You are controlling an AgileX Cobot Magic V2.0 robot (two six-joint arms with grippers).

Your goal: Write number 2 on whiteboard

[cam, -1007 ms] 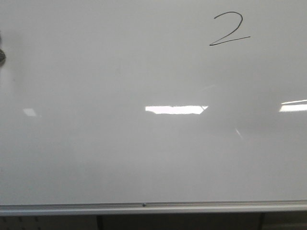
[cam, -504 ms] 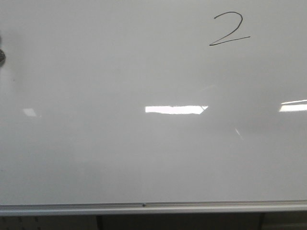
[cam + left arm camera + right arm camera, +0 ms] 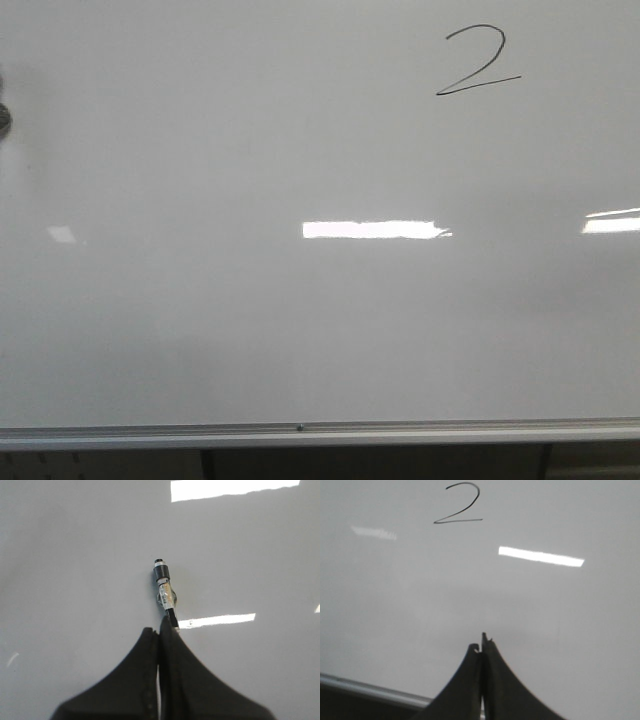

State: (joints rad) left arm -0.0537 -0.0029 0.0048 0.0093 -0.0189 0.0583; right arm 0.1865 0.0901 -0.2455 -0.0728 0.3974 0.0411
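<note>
Ink forms the number 2 (image 3: pixel 478 61) at the whiteboard's (image 3: pixel 250 330) upper right. A marker (image 3: pixel 165 593) is fixed to the whiteboard; both pincers are closed, empty.

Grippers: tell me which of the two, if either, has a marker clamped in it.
Neither: the left gripper's closed fingers are empty, and the marker is fixed to the whiteboard beyond them. The right gripper is shut with nothing visible in it.

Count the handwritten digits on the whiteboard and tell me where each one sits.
1. A single black number 2 sits in the upper right part of the whiteboard in the front view. The rest of the visible board shows only light reflections and part of a dark round holder at the left edge; areas beyond the frame cannot be checked.
</note>
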